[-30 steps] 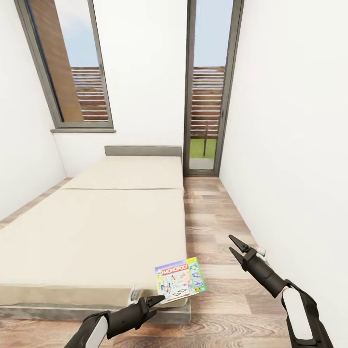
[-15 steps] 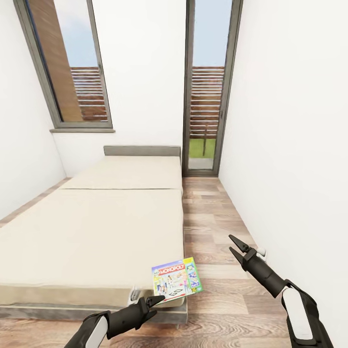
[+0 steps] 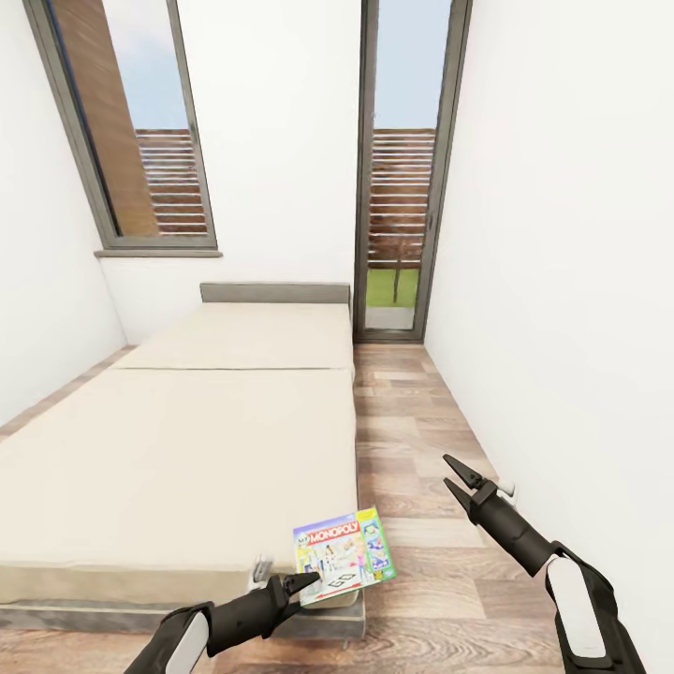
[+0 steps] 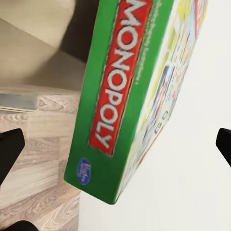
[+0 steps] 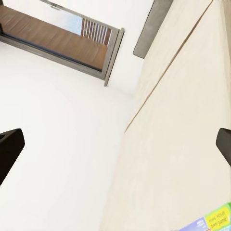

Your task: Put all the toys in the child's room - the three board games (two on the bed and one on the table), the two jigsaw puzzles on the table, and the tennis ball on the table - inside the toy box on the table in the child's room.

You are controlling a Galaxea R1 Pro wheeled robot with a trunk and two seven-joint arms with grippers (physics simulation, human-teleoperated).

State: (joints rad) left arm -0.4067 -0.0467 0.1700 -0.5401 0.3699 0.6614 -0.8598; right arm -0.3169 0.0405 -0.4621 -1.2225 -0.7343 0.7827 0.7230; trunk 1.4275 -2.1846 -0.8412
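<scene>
The bed (image 3: 187, 449) filled the left and centre of the head view, its beige cover bare but for one corner. Tall grey-framed windows (image 3: 398, 168) stood along the top, and the plank floor (image 3: 421, 449) ran down the right of centre. The Monopoly board game (image 3: 343, 554) lay at lower centre, overhanging the bed's near right corner. At lower right, the right claw (image 3: 450, 474) hung over the floor, its fingers apart and empty. At the bottom edge, the left claw (image 3: 307, 582) pointed at the box's near edge, fingers apart, not gripping it.
</scene>
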